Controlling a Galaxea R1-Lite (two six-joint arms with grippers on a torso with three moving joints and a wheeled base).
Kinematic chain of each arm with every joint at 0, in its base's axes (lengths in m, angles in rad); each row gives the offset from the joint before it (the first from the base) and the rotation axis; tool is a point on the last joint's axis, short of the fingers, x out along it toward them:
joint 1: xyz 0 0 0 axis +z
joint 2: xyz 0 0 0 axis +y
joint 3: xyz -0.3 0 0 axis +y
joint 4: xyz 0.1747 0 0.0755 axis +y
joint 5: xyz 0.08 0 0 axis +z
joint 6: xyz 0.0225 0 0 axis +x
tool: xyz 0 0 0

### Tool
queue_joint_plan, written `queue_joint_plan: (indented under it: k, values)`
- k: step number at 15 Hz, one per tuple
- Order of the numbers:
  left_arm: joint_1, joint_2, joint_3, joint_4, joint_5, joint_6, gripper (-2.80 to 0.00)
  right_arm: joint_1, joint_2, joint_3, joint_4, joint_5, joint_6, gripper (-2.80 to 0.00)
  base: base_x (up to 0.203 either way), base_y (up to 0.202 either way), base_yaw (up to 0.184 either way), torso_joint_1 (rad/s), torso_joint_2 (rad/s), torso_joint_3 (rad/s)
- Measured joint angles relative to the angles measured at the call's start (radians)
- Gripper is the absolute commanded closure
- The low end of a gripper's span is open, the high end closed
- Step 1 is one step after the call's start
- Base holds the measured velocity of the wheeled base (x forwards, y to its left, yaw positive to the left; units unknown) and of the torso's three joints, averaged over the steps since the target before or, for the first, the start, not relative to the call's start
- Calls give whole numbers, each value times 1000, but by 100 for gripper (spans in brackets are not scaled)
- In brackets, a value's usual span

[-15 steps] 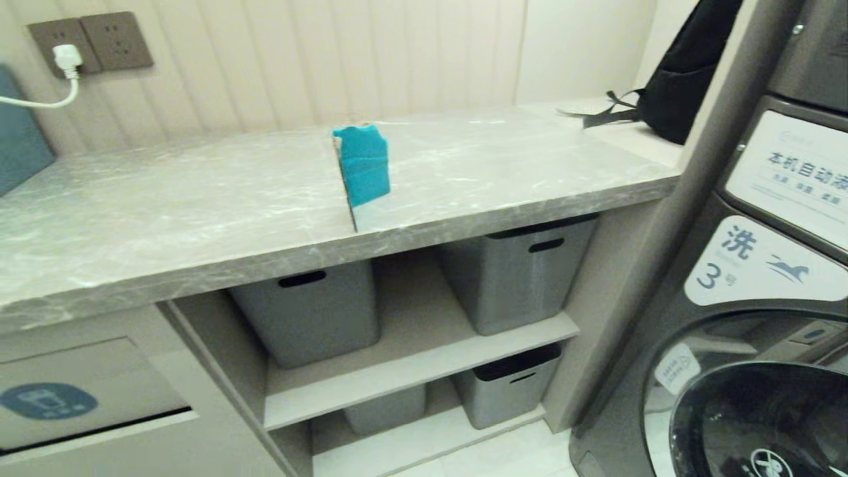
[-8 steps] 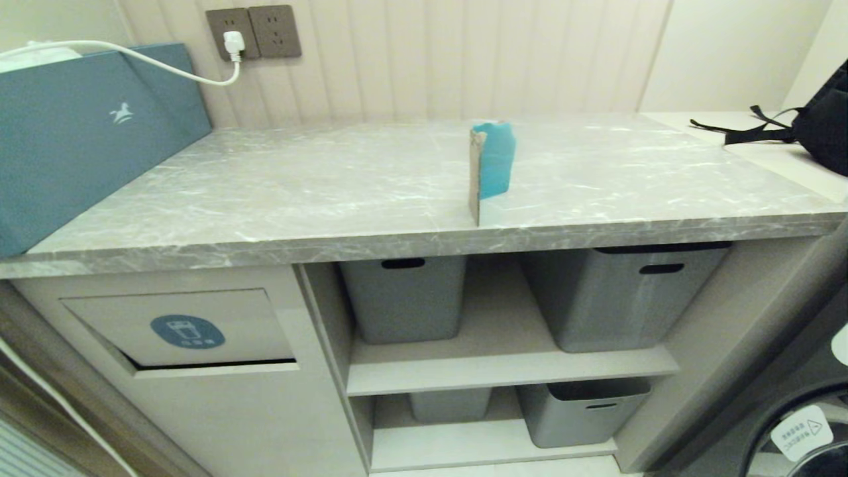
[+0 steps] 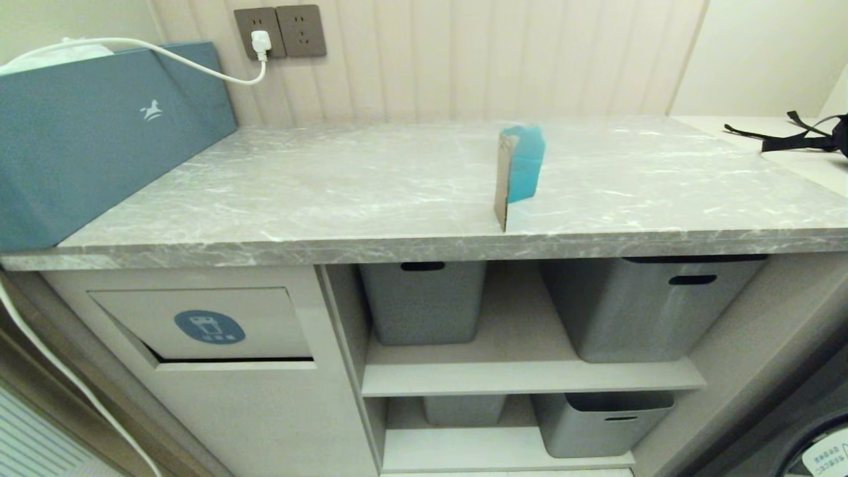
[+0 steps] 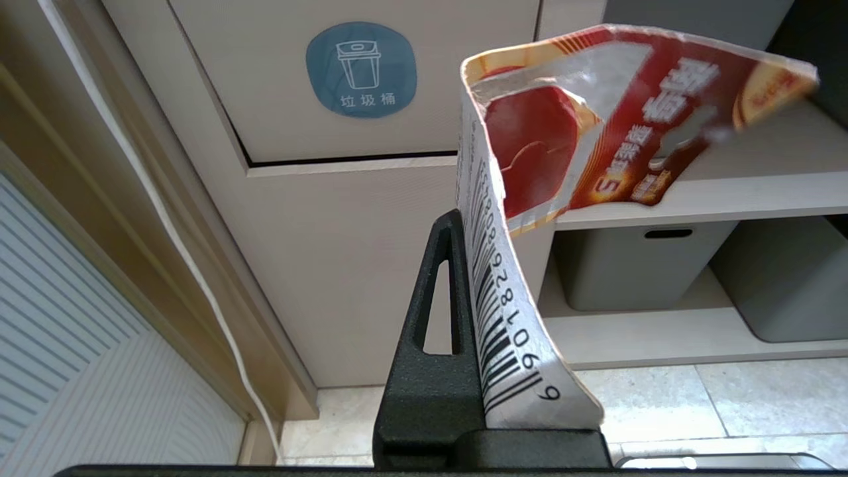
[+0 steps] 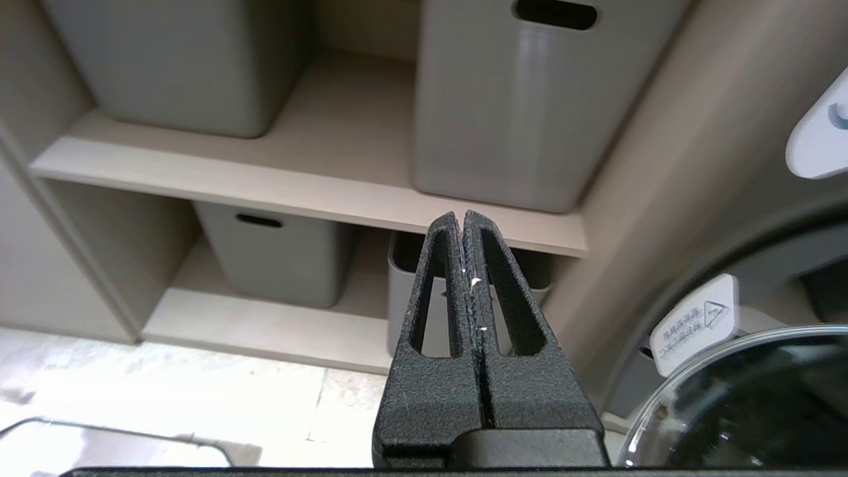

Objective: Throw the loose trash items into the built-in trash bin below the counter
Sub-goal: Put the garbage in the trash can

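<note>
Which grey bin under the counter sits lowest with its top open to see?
The bin on the bottom shelf, right side. Its dark open rim shows, while the two bins above reach up under the counter and its left neighbour is mostly hidden.

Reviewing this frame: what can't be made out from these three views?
- Second finger of the left gripper: hidden behind the red-orange blister card in the left wrist view.
- Both arms: outside the head view.
- Inside of the built-in trash bin: only a dark slit shows below its flap.
- Black backpack: cut off by the head view's right edge.
- Contents of the grey storage bins: hidden by their walls and the counter.
</note>
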Motion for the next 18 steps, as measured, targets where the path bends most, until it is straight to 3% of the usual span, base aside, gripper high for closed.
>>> queue_joint_plan:
  k: [8, 18]
  values:
    - [0, 0, 0, -1, 0, -1, 0, 0, 0, 0, -1, 0, 2, 0, 0, 0, 0, -8, 20, 15]
    - [0, 0, 0, -1, 0, -1, 0, 0, 0, 0, 0, -3, 8, 0, 0, 0, 0, -133, 413, 278]
